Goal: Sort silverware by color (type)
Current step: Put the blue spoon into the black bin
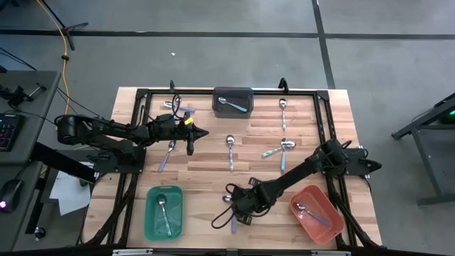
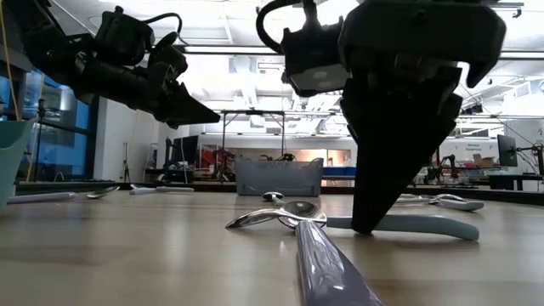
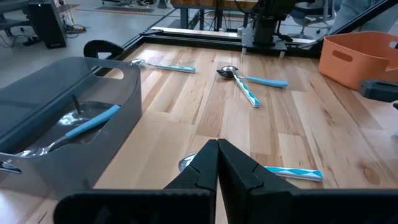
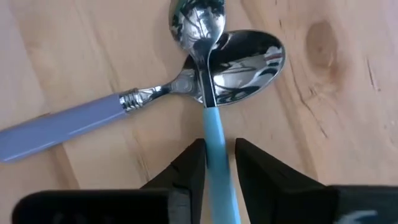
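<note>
The right hand (image 4: pixel 216 163) is low at the table's near edge, its fingers straddling a light blue spoon's handle (image 4: pixel 217 155) with narrow gaps showing either side. The wrist and low views show that spoon's bowl lying across a lavender spoon (image 4: pixel 68 124). The left hand (image 1: pixel 201 132), shut and empty, hovers near the grey bin (image 1: pixel 233 102). Other spoons lie scattered on the wooden table (image 1: pixel 206 171). In the low view the right hand hides the handle between its fingers.
</note>
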Controlling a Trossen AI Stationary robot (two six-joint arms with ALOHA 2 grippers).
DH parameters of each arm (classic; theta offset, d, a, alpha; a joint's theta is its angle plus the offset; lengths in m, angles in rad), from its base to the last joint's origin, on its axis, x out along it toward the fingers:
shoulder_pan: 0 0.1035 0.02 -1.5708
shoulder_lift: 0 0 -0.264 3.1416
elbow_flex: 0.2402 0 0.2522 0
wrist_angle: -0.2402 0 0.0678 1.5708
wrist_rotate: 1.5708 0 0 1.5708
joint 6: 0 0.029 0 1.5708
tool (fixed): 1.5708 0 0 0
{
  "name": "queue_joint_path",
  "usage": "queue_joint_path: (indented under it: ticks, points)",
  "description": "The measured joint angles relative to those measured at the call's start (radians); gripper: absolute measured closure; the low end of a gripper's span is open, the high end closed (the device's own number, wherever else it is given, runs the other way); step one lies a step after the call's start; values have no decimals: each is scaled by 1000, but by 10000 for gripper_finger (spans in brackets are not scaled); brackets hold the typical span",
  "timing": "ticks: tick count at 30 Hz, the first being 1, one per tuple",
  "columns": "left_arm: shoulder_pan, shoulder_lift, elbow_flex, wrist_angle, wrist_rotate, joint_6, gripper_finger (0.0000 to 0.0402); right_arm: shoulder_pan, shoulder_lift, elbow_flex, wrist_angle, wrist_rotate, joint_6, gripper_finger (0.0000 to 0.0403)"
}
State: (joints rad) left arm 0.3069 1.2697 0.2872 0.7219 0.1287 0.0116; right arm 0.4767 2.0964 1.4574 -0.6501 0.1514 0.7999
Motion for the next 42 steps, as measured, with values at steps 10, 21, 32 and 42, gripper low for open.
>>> queue_joint_path:
  ticks: [10, 21, 32, 42]
  points:
    - [0, 0, 0, -2, 0, 0, 401, -50, 0, -1, 2, -31, -109, 337]
    - [-9, 0, -5, -20, 0, 0, 401, -72, -8, 10, -8, -40, -227, 396]
    - [-47, 0, -50, 74, -1, -58, 401, -110, -103, 182, -210, 34, -337, 398]
    - [-46, 0, -50, 92, -56, -60, 401, -435, -237, 198, -294, 108, -631, 400]
